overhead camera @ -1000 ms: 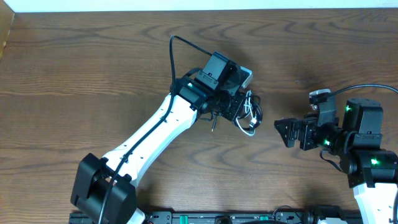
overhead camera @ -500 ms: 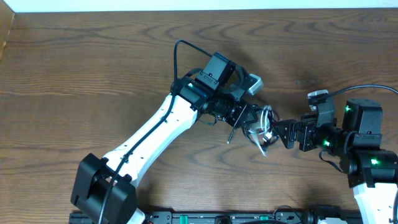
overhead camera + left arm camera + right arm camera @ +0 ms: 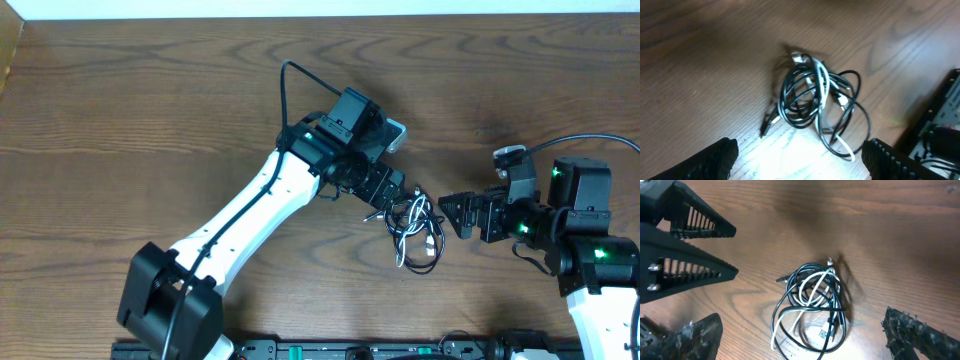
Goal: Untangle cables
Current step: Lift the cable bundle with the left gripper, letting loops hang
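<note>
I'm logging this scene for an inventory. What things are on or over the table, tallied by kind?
Cable bundle: 1 (black and white cords; the number of cords can't be told)
Grippers: 2 (left gripper, right gripper, both open)
Total: 3

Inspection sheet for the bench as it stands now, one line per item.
Surface: brown wood-grain table.
Job's things: cables, black and white cords looped in one bundle, lying on the table between the two grippers, not held.
Clutter: nothing seen.
Grippers: left gripper jaws open, empty, beside the bundle; right gripper jaws open, empty, facing the bundle.
Cables: left arm cable arches off the left arm; right arm cable runs to the right arm; both apart from the bundle.
Surroundings: white strip along the far edge; black rail at the near edge.
</note>
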`<state>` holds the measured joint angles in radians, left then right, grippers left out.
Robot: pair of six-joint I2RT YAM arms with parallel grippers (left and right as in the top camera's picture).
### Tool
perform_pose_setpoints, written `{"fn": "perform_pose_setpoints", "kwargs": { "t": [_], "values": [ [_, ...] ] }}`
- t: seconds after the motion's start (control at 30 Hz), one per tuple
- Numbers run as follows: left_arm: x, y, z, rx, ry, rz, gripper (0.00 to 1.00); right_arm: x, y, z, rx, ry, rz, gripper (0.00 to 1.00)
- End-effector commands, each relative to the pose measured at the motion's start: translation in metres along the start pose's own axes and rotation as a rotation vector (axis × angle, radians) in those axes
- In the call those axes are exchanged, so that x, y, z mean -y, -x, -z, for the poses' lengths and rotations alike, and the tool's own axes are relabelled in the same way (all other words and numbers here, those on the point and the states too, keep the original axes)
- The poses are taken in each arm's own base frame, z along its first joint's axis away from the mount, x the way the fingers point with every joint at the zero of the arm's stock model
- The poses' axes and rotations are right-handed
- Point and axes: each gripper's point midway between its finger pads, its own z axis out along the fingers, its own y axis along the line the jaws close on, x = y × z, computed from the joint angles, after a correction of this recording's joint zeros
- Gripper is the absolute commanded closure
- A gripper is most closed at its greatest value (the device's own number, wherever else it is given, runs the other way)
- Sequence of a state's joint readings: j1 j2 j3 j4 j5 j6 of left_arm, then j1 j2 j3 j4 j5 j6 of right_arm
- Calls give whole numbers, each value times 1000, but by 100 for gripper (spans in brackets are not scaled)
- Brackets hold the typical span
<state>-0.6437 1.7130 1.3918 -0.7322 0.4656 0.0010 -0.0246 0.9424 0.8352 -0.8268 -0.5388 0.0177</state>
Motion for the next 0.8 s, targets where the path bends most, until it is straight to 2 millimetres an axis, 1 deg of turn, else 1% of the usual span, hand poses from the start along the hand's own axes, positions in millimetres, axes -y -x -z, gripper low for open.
{"fn": "perform_pose_setpoints", "kwargs": {
  "t": [0.0,0.2,0.37,0.5,0.63,0.67,0.73,0.77],
  "values": [
    [-6,-5,-17,-40,25,-12,16,0,3,2,4,-13,13,1],
    [2,-13,-43,-89,12,-36,16,0,3,2,4,-13,13,1],
    [3,-11,-67,-93,4,-57,16,0,3,2,4,-13,13,1],
    [-3,-8,-88,-91,4,-62,16,0,3,2,3,-13,13,1],
    [-12,-15,-107,-121,7,-50,17,0,2,2,1,-13,11,1],
    [-14,-18,-111,-131,8,-46,18,0,2,2,1,-13,11,1],
    [-17,-23,-117,-150,10,-38,26,0,2,2,1,-13,11,1],
    [-18,-25,-119,-157,10,-35,32,0,2,2,1,-13,11,1]
  ]
}}
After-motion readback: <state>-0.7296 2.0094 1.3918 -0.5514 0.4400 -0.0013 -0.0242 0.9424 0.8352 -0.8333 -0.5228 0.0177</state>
